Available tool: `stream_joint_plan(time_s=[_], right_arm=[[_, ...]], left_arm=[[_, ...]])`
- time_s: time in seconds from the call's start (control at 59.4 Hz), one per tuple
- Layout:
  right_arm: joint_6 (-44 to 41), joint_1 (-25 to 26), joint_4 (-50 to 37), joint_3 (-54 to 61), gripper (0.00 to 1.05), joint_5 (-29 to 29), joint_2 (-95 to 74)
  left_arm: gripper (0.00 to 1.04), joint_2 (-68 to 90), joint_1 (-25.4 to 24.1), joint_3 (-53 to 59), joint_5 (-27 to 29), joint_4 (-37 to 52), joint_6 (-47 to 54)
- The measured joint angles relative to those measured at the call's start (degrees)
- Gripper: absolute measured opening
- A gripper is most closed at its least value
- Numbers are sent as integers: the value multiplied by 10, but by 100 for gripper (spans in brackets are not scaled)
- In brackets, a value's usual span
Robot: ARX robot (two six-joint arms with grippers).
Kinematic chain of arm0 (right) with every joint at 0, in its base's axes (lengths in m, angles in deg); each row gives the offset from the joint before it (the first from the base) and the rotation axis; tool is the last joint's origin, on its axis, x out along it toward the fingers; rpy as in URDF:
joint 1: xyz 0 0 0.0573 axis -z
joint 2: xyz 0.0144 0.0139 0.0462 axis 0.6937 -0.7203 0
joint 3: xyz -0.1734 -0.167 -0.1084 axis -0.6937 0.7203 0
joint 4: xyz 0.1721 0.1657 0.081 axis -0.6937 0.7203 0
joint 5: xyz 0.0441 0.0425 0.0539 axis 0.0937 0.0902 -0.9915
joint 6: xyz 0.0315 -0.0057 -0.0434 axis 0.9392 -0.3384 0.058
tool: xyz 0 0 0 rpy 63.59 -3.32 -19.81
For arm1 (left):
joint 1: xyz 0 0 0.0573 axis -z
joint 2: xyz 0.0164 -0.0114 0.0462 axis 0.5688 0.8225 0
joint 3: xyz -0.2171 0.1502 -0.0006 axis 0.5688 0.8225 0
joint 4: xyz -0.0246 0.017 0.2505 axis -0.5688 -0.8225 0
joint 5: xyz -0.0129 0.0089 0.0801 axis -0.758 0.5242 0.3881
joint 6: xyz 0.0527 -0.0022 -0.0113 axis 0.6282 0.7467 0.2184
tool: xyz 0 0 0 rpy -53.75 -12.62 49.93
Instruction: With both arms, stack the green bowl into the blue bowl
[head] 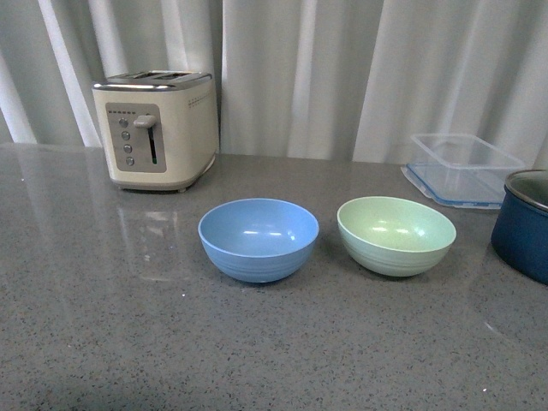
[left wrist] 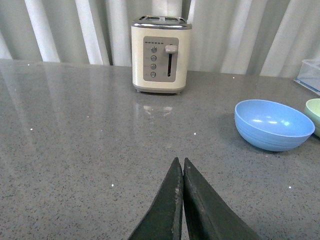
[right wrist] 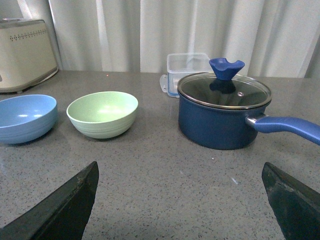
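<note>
The blue bowl (head: 258,239) and the green bowl (head: 396,235) stand upright side by side on the grey countertop (head: 128,325), blue to the left, a small gap between them. Neither arm shows in the front view. In the left wrist view my left gripper (left wrist: 180,161) is shut and empty, low over the counter, with the blue bowl (left wrist: 273,124) ahead and to its right. In the right wrist view my right gripper (right wrist: 180,170) is open wide and empty, with the green bowl (right wrist: 103,113) and blue bowl (right wrist: 24,118) ahead to its left.
A cream toaster (head: 157,128) stands at the back left. A clear plastic container (head: 461,168) sits at the back right. A dark navy pot (right wrist: 223,111) with glass lid and blue handle stands right of the green bowl, close to the right gripper's path.
</note>
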Motion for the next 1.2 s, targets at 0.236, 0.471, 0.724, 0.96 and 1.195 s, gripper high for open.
stream_joint_plan(time_s=[0.236,0.471,0.724,0.96,1.195], right_arm=[[0,0,0,0,95,0,0],[0,0,0,0,95,0,0],[0,0,0,0,95,0,0],[0,0,0,0,95,0,0],[0,0,0,0,95,0,0]], left_arm=[[4,-52,0,0,0,-54,0],[4,-94,0,0,0,-96,0],[4,-167,0,0,0,-184,0],[4,-217,0,0,0,-224,0],[40,-218,0,0,0,-224,0]])
